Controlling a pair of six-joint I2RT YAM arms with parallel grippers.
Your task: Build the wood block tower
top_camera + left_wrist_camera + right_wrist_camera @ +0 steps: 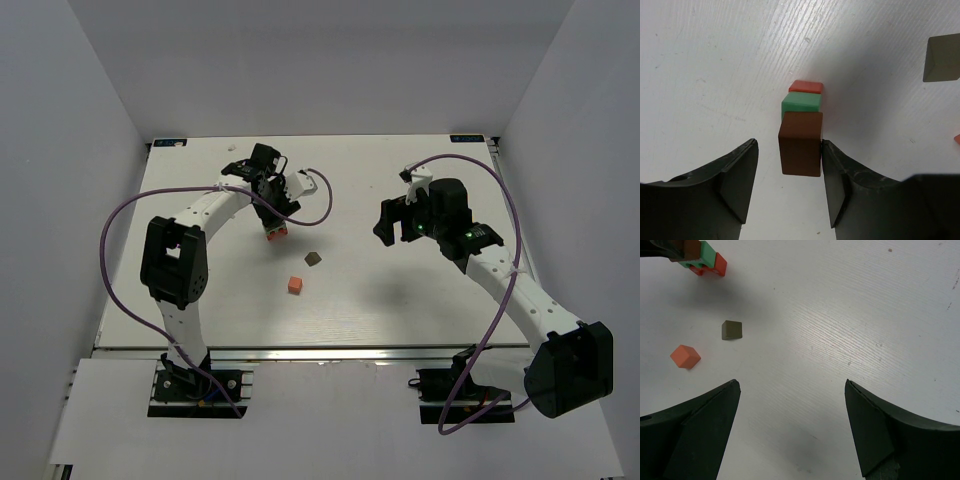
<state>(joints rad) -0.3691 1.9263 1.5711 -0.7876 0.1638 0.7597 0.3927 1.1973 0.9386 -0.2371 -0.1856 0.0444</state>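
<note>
The tower (802,107) stands left of the table's middle: a red piece (806,87) at the bottom, a green slab (801,103) on it, and a brown block (800,145) on top. My left gripper (788,150) straddles the brown block with its jaws open. The right finger (840,180) touches the block's side and the left finger (737,180) stands apart from it. In the top view the tower (275,234) sits under my left gripper (272,215). A dark block (313,258) and an orange cube (294,286) lie loose on the table. My right gripper (395,222) hovers open, holding nothing.
In the right wrist view the dark block (732,330) and orange cube (685,356) lie ahead to the left, with the tower (702,260) at the top left corner. White walls enclose the table (400,300) on three sides.
</note>
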